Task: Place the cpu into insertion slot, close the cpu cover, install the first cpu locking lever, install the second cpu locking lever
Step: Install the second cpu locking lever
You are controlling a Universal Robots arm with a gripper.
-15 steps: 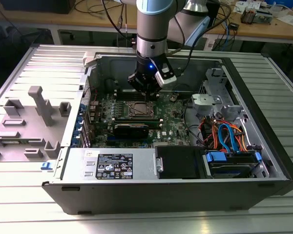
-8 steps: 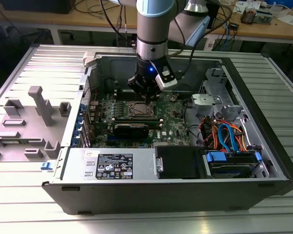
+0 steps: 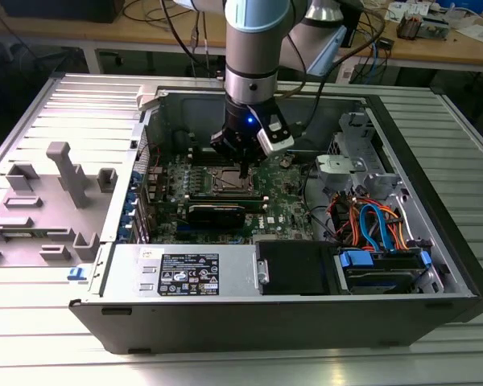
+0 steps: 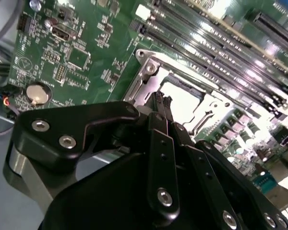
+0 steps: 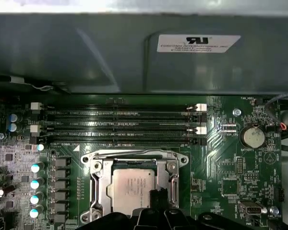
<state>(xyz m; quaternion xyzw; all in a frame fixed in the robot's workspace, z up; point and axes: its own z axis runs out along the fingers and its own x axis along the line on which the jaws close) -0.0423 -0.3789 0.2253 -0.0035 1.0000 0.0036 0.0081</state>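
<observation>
The cpu (image 5: 129, 189), a dull silver square, lies in the insertion slot (image 5: 88, 159) on the green motherboard (image 3: 283, 197). The silver cpu cover (image 5: 102, 184) lies flat around it, its window framing the chip. A thin wire lever (image 5: 129, 153) runs along the slot's edge toward the memory slots. My gripper (image 4: 161, 99) hangs just above the slot, its black fingers pressed together and shut over the chip's edge and the cover's side rail. In the first wrist view the gripper (image 5: 156, 195) tips sit at the chip's edge. In the exterior view the gripper (image 3: 243, 170) points down at the slot (image 3: 229, 182).
Long black memory slots (image 5: 120, 127) run beside the slot, with a coin battery (image 5: 253, 136) nearby. A black block (image 3: 216, 213) sits in front of the slot. The case wall (image 5: 134, 57), the power supply (image 3: 185, 273) and coloured cables (image 3: 370, 225) enclose the board. Grey plastic parts (image 3: 64, 173) lie outside the case.
</observation>
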